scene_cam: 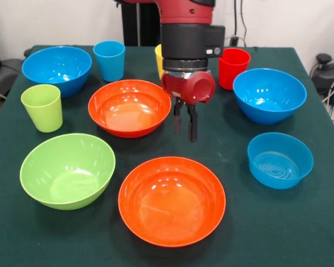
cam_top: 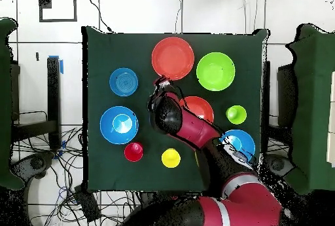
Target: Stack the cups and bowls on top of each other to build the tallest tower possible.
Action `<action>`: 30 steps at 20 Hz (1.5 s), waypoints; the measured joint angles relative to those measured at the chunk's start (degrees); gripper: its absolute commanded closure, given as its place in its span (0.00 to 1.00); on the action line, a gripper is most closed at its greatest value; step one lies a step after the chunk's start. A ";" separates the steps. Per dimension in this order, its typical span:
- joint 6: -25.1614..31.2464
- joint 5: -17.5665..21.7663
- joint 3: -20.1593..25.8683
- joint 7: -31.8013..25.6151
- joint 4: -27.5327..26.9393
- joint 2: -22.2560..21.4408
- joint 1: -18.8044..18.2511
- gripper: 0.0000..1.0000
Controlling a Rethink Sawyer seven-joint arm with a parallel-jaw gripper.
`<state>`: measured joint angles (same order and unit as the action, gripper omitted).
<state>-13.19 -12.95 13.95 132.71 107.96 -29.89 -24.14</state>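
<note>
My gripper (scene_cam: 185, 127) (cam_top: 159, 90) hangs open and empty over the green cloth, between the middle orange bowl (scene_cam: 129, 107) (cam_top: 199, 107) and the front orange bowl (scene_cam: 171, 200) (cam_top: 173, 57). A lime green bowl (scene_cam: 67, 170) (cam_top: 216, 71) and a green cup (scene_cam: 42, 107) (cam_top: 236, 114) sit at the left. At the back stand a blue bowl (scene_cam: 57, 68), a blue cup (scene_cam: 109, 60), a yellow cup (scene_cam: 158, 60) half hidden by the arm, and a red cup (scene_cam: 234, 68). A deep blue bowl (scene_cam: 269, 94) and a smaller blue bowl (scene_cam: 280, 159) are at the right. Every piece stands alone; no tower shows.
The table (scene_cam: 323, 222) is covered in dark green cloth, and its edges show on all sides from overhead. Cables and chairs lie beyond the table. The arm (cam_top: 196, 131) covers part of the middle orange bowl and of one blue bowl from above.
</note>
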 measured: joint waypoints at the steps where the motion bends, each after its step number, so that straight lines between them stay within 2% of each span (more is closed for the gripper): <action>1: -0.11 0.12 0.11 0.00 0.00 0.55 -0.01 0.00; 14: -1.56 1.71 0.41 0.00 -0.33 6.55 -0.06 0.00; 19: -1.60 1.81 0.09 0.00 -0.36 6.74 0.28 0.00; 25: -4.87 0.40 -5.35 0.00 -0.34 5.42 5.53 0.00; 30: -11.29 -0.06 -9.29 0.00 -0.40 4.19 8.86 0.00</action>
<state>-24.48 -13.01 4.66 132.71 107.56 -25.70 -15.28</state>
